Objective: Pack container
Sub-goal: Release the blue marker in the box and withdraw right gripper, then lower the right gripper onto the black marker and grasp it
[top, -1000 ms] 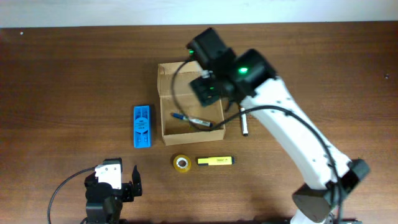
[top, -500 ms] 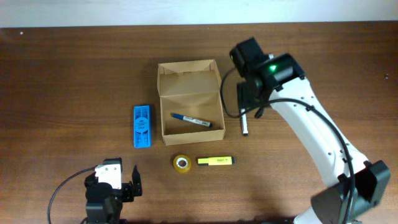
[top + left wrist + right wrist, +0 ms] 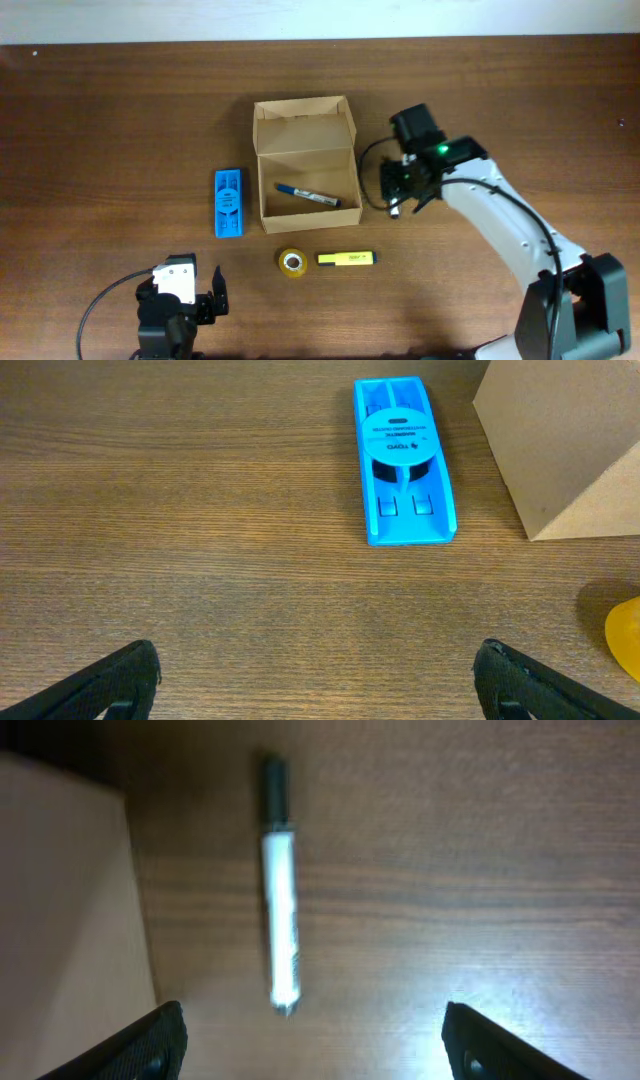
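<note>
The container (image 3: 305,165) is a tan cardboard box with its flap lid open toward the back, and a blue marker (image 3: 305,194) lies inside. A white marker with a black cap (image 3: 280,910) lies on the table just right of the box wall (image 3: 60,900). My right gripper (image 3: 315,1040) hovers open above this marker, with nothing between its fingers. From overhead the right gripper (image 3: 400,200) hides most of that marker. My left gripper (image 3: 185,285) rests open at the front left, empty in its wrist view (image 3: 318,680).
A flat blue plastic case (image 3: 228,203) lies left of the box, ahead of the left gripper (image 3: 403,460). A yellow tape roll (image 3: 292,262) and a yellow highlighter (image 3: 347,259) lie in front of the box. The box corner (image 3: 560,440) shows in the left wrist view.
My right arm has swung from above the box to the right and toward the front, ending over the marker beside the box. The left arm has not moved.
</note>
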